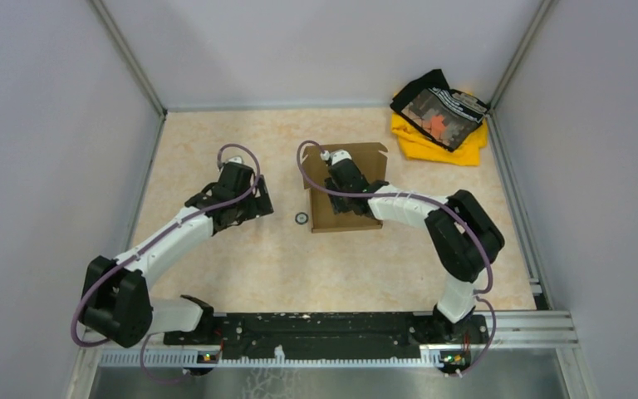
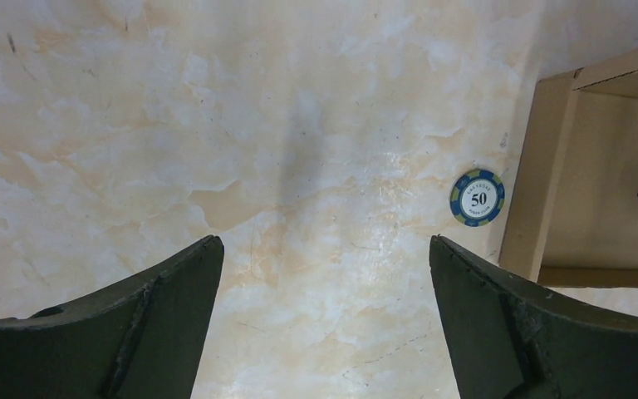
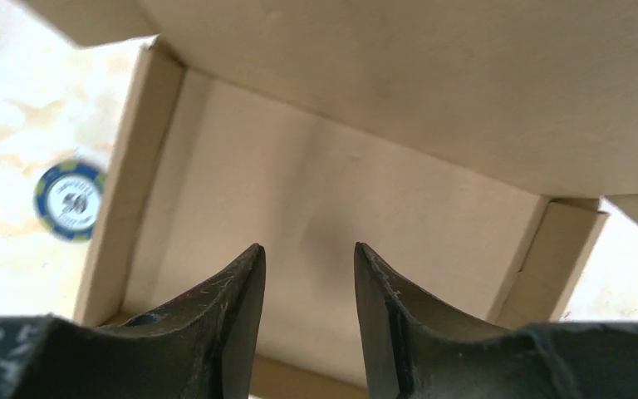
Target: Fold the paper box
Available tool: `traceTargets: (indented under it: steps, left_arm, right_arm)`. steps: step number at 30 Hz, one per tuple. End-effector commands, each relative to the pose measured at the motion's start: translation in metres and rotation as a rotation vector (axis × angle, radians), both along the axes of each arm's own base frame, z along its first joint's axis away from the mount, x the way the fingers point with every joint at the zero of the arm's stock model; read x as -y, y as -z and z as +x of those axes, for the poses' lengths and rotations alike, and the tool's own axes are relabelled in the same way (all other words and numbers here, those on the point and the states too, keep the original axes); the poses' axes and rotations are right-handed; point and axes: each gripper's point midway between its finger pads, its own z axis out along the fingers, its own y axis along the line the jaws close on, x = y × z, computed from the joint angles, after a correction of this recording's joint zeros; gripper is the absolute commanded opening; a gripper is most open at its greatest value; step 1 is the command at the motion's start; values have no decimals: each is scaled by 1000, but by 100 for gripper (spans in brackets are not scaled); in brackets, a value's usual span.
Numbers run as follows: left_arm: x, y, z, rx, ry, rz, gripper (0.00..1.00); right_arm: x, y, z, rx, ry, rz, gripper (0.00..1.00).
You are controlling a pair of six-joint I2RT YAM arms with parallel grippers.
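1. The paper box (image 1: 326, 216) (image 2: 598, 191) (image 3: 365, 191) lies on the marbled table (image 1: 257, 266) with its open side up. In the overhead view the right arm reaches across it and hides much of its middle.
2. The box's left wall stands upright along the floor panel, and a shorter wall stands at the right end. In the right wrist view a broad cardboard panel rises beyond the floor at the far side.
3. The right gripper (image 1: 341, 179) (image 3: 307, 249) hangs inside the box, above its floor. Its fingers stand a narrow gap apart with nothing between them, and no contact with the cardboard can be seen.
4. The left gripper (image 1: 257, 199) (image 2: 324, 245) is to the left of the box, over bare tabletop. Its fingers are spread wide and hold nothing.
5. A blue-and-white poker chip (image 1: 301, 219) (image 2: 477, 197) (image 3: 69, 199) marked 50 lies flat just beside the box's left wall, not touching it. It sits between the box and the left gripper.
6. A pile of yellow and black cloth (image 1: 440, 125) lies beyond the box's far right corner, apart from it.
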Motion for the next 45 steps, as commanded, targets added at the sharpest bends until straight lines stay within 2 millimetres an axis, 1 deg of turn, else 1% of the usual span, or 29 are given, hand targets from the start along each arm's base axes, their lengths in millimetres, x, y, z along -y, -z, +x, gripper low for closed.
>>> traceTargets:
  steps: [1, 6, 7, 8, 14, 17, 25, 27, 30, 31, 33, 34, 36, 37, 38, 39, 40, 41, 43, 45]
  left_arm:
    - [-1, -12, 6, 57, 11, -24, 99]
    - [-3, -14, 10, 68, 6, -21, 99]
    - [-3, -14, 11, 71, 4, -21, 99]
    - [-3, -14, 11, 70, 6, -21, 99]
    - [-5, -15, 14, 78, 2, -15, 99]
    - [-5, -14, 14, 79, 1, -16, 99]
    - [-6, -12, 14, 83, -6, -23, 99]
    - [-6, -13, 14, 86, -10, -23, 99]
    - [-5, -14, 14, 90, -10, -32, 99]
    - [-5, -16, 14, 92, -10, -36, 99]
    - [-6, -17, 13, 92, -12, -36, 99]
    - [-6, -19, 13, 96, -10, -35, 99]
    - [-7, -24, 12, 104, -11, -32, 99]
    - [-9, -27, 12, 109, -12, -27, 99]
    - [-9, -30, 12, 115, -9, -26, 99]
    - [-10, -34, 13, 123, -12, -25, 99]
    - [-11, -39, 12, 130, -15, -28, 99]
    - [-10, -43, 12, 143, -10, -34, 99]
    - [-10, -53, 11, 167, -2, -49, 99]
    - [-10, -60, 9, 183, 1, -63, 99]
  right_arm:
    - [2, -7, 39, 110, 88, 36, 43]
    - [1, 5, 58, 128, 115, 21, 43]
    - [3, 10, 60, 123, 120, 9, 43]
    - [0, 7, 67, 143, 126, 18, 43]
    - [-3, 4, 92, 181, 157, 28, 43]
    - [-4, 3, 108, 198, 165, 20, 43]
    - [4, -12, 156, 239, 154, 19, 44]
    - [4, -18, 164, 255, 140, 11, 44]
    - [0, -29, 174, 284, 92, -6, 45]
    - [-1, -34, 174, 280, 76, -10, 45]
    - [-6, -55, 171, 303, 51, 12, 45]
    - [-5, -62, 165, 310, 43, 23, 46]
    - [-6, -87, 152, 334, 28, 45, 48]
    - [-7, -107, 143, 357, 23, 60, 50]
    - [-8, -119, 133, 367, 11, 69, 52]
    - [-9, -128, 121, 367, -1, 70, 57]
    - [-12, -136, 110, 365, -20, 76, 86]
    - [-16, -142, 97, 349, -49, 83, 97]
    - [-24, -152, 71, 292, -98, 137, 99]
    - [-30, -158, 49, 228, -97, 244, 98]
